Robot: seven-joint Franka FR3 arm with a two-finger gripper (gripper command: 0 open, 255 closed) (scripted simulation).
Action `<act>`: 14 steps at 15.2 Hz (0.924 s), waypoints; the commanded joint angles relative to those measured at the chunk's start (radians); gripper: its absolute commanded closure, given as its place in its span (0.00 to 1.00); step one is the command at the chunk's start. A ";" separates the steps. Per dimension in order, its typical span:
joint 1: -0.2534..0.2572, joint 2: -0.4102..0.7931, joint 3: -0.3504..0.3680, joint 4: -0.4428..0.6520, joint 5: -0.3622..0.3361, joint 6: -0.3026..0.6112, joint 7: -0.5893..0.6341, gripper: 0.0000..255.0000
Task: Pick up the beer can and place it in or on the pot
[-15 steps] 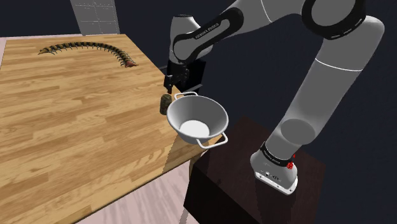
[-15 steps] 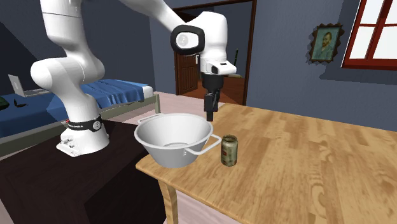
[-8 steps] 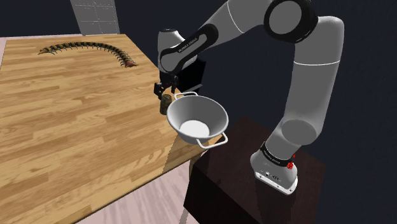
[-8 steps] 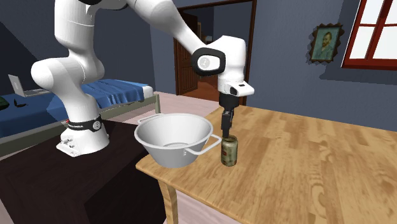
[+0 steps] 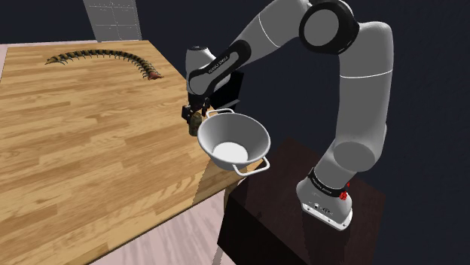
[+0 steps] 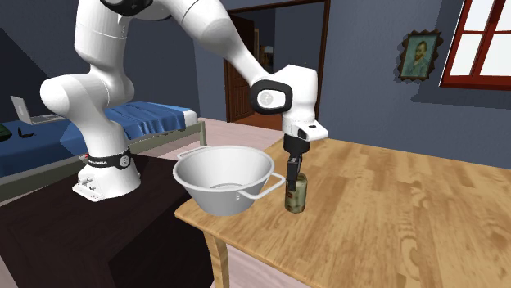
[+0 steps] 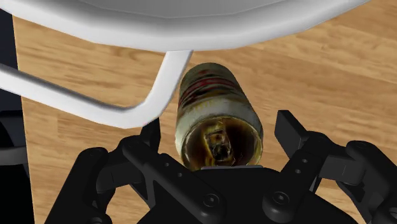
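A dull greenish beer can [image 6: 296, 196] with red bands stands upright on the wooden table [image 6: 393, 213], right beside one handle of the white pot [image 6: 221, 192]. My black gripper [image 6: 293, 173] has come down over the can's top, pointing straight down. In the wrist view the can [image 7: 216, 102] stands between my open fingers [image 7: 289, 130], with a small gap on each side, so it is not clasped. The pot's wall [image 7: 191, 19] and handle [image 7: 159, 95] lie close past the can. In the shoulder view the gripper [image 5: 193, 114] hides only the upper part of the can, next to the pot [image 5: 260, 143].
The pot sits at the table's corner by the dark stand [image 5: 301, 218]. A long brown centipede figure [image 5: 105, 56] lies at the table's far end. A bed [image 6: 156, 119] with a laptop [image 6: 29, 110] stands behind the arm. Wood surface [image 5: 90, 150] stretches beyond the can.
The gripper moved from above the pot's rim across to the can and lowered over its top. Its fingers stayed open. Can and pot have not moved.
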 commanded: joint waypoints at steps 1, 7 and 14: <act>0.000 0.008 -0.001 0.000 -0.002 0.008 0.001 0.00; 0.000 0.008 -0.001 0.000 -0.002 0.008 0.001 0.00; 0.000 0.010 -0.001 0.003 -0.002 0.007 0.001 1.00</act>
